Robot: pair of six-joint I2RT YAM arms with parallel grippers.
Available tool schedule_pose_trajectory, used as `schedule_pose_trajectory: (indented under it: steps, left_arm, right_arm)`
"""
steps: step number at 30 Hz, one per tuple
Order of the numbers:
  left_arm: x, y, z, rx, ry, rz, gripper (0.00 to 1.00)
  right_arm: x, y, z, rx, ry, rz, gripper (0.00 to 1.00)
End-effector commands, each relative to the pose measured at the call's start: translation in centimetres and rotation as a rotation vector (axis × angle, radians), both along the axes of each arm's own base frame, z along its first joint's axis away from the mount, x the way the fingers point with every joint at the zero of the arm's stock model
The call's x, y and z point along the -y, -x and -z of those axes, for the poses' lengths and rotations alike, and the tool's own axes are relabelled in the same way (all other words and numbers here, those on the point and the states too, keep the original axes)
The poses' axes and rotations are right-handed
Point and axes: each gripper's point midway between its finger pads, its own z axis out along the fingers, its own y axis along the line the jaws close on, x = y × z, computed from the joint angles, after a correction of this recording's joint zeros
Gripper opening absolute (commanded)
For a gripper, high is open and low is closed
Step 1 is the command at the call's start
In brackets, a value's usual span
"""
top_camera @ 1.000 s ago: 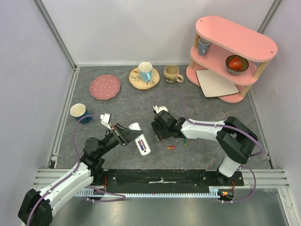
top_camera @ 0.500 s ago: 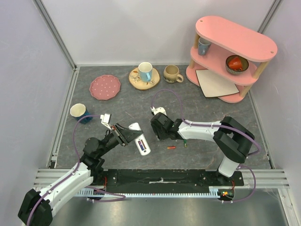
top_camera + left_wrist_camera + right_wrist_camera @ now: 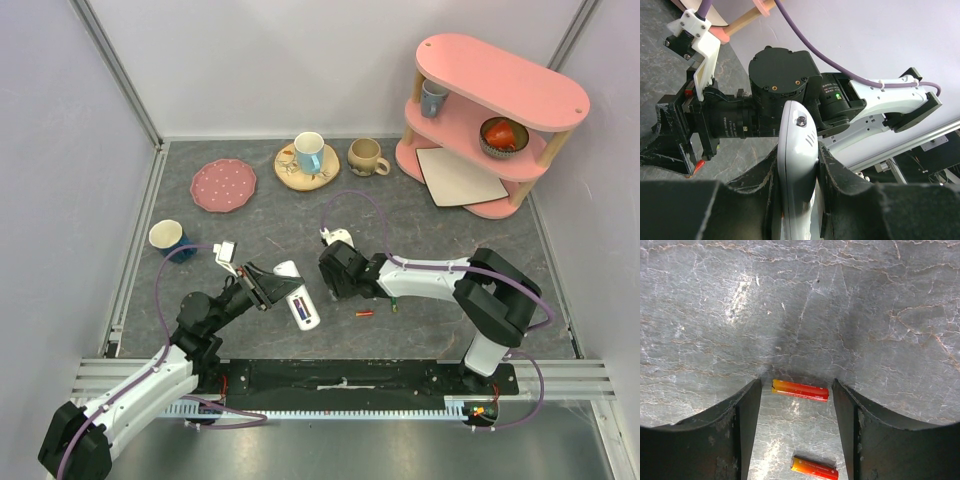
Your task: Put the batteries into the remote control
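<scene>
- Table (image 3: 450,260): a grey slab, and everything but the remote is sitting on it.
- Pink shelf (image 3: 497,90), far right.
  - The middle tier is carrying a small cup (image 3: 433,97) at its left end.
  - At the right end, a bowl (image 3: 503,137) is holding a red object.
  - A beige board (image 3: 460,175) is lying flat on the bottom tier, overhanging the front.
- Pink plate (image 3: 223,185): lying flat, far left.
- Wooden disc (image 3: 300,175): carrying an upright pale blue cup (image 3: 309,152). A beige mug (image 3: 366,156) is standing just beside it on the right.
- Blue cup (image 3: 167,237): standing upright near the left edge, cream interior showing.
- Remote control (image 3: 298,294): near centre, angled, back side up.
  - The left gripper (image 3: 265,285) is clamping its upper end.
  - In the left wrist view, both padded fingers (image 3: 840,190) are squeezing the white body edge-on.
  - The open bay is showing blue-purple and red; the cell count is too small to tell.
  - The remote is being held off the slab.
- Right gripper (image 3: 336,278): hovering just right of the remote, fingers (image 3: 740,430) spread wide and gripping nothing.
- Batteries on the slab.
  - The right wrist view is showing two red-orange batteries (image 3: 800,390), one lying crosswise between the fingertips and one nearer the camera.
  - From above, one red-orange cell and a green battery (image 3: 394,303) are lying near each other, right of the remote.
</scene>
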Motion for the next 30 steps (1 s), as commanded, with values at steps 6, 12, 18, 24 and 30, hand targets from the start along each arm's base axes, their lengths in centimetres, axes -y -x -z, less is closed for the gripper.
schedule_pose_trajectory:
  steps: [6,12,18,24,30]
  left_arm:
    - [-0.2,0.2,1.2,0.009,-0.015,-0.001,0.02]
    - [-0.2,0.3,1.4,0.004,-0.012,0.004,0.02]
    - [-0.2,0.6,1.3,0.012,-0.012,0.014,0.02]
    - [-0.1,0.9,0.7,0.024,-0.006,0.029,0.02]
    - [-0.3,1.0,0.4,0.039,0.003,0.022,0.02]
  right_arm:
    - [1.7,1.5,0.5,-0.059,0.060,0.051,0.66]
    - [1.5,2.4,1.0,-0.079,0.070,0.060,0.62]
    - [1.6,2.5,1.4,-0.086,0.081,0.067,0.53]
    - [1.9,1.1,-3.0,0.026,0.089,0.017,0.37]
    - [3.6,-3.0,-9.8,0.192,0.232,-0.057,0.29]
